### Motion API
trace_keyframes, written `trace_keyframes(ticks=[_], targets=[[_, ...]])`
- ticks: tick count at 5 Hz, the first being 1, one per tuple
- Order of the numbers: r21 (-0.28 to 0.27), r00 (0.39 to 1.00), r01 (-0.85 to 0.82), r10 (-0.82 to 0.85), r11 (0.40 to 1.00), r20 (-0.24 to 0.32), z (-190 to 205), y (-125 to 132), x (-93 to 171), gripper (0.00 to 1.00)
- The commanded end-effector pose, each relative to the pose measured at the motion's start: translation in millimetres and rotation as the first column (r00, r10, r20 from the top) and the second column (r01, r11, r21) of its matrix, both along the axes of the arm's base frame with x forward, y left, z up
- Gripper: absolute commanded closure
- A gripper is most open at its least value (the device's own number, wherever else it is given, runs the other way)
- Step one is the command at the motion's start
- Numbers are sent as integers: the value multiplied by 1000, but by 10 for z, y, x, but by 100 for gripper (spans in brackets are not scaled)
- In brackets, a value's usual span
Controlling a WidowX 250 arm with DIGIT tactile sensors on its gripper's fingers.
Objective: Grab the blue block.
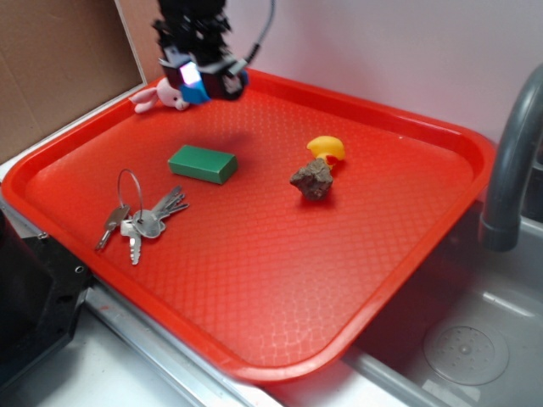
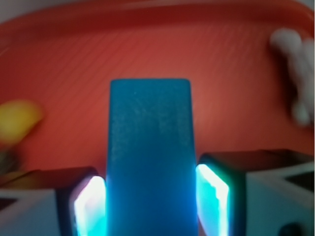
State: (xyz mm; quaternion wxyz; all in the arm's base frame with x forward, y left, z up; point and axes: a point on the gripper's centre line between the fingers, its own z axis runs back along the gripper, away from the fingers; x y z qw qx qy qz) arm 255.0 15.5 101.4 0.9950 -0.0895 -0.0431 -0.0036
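Note:
The blue block [image 2: 150, 147] is a smooth bright-blue brick held between my two fingers, sticking out past them over the tray. In the exterior view the block [image 1: 194, 89] shows as a small blue patch under my gripper [image 1: 199, 80], lifted just above the far left corner of the red tray [image 1: 280, 254]. My gripper [image 2: 151, 206] is shut on the block, with both lit pads [image 2: 214, 191] pressed against its sides.
A green block [image 1: 202, 163] lies left of the tray's middle. A bunch of keys [image 1: 140, 220] lies near the front left. A brown rock [image 1: 312, 180] and a yellow piece [image 1: 327, 148] sit mid-right. A white-pink toy [image 1: 161, 96] lies by the gripper. A grey faucet [image 1: 509, 161] stands right.

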Motion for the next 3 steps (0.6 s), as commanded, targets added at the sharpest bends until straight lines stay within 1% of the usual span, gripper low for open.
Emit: trace_keyframes(ticks=[1,2,3], targets=[[-40,979,119,-110,992,173,1020,-272,-405,100],[-41,981,102,-94,994,170,1137,-287,-433,100],[-13,988,79,-77,997,133,1071,-268,-360,100]])
